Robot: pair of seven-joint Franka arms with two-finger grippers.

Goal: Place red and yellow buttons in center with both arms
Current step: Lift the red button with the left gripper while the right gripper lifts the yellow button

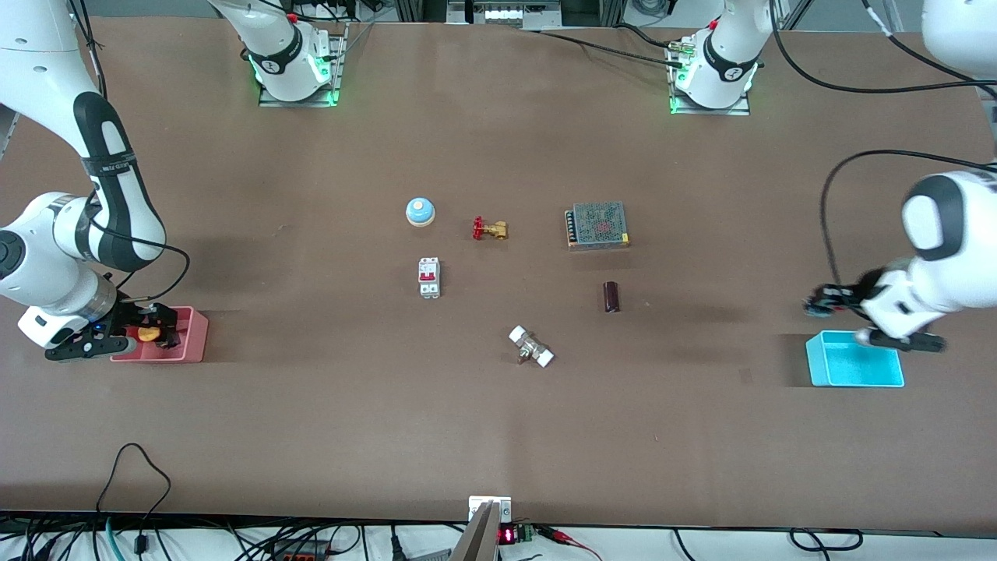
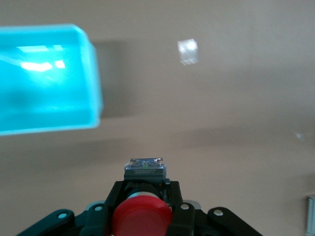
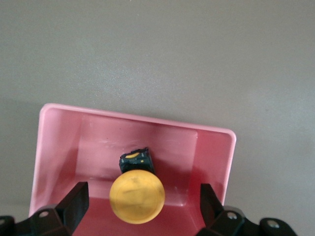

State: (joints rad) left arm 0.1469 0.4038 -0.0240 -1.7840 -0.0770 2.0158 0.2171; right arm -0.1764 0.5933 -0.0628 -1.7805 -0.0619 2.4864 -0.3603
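The yellow button [image 3: 137, 196] stands in a pink tray [image 3: 59, 147] at the right arm's end of the table, and shows in the front view [image 1: 148, 333] too. My right gripper [image 3: 142, 209] is above the pink tray [image 1: 195, 335], open, with one finger on each side of the yellow cap and not touching it. My left gripper [image 2: 142, 216] is shut on the red button [image 2: 142, 216] and holds it in the air above bare table beside a blue bin [image 2: 44, 78]. In the front view the left gripper [image 1: 896, 340] is just past the blue bin's [image 1: 857, 372] rim, and the red button is hidden.
On the middle of the table lie a blue dome bell [image 1: 420, 211], a brass valve with a red handle [image 1: 489, 228], a mesh-topped power supply [image 1: 597, 225], a white circuit breaker [image 1: 429, 276], a dark cylinder [image 1: 611, 297] and a white-ended fitting [image 1: 531, 347].
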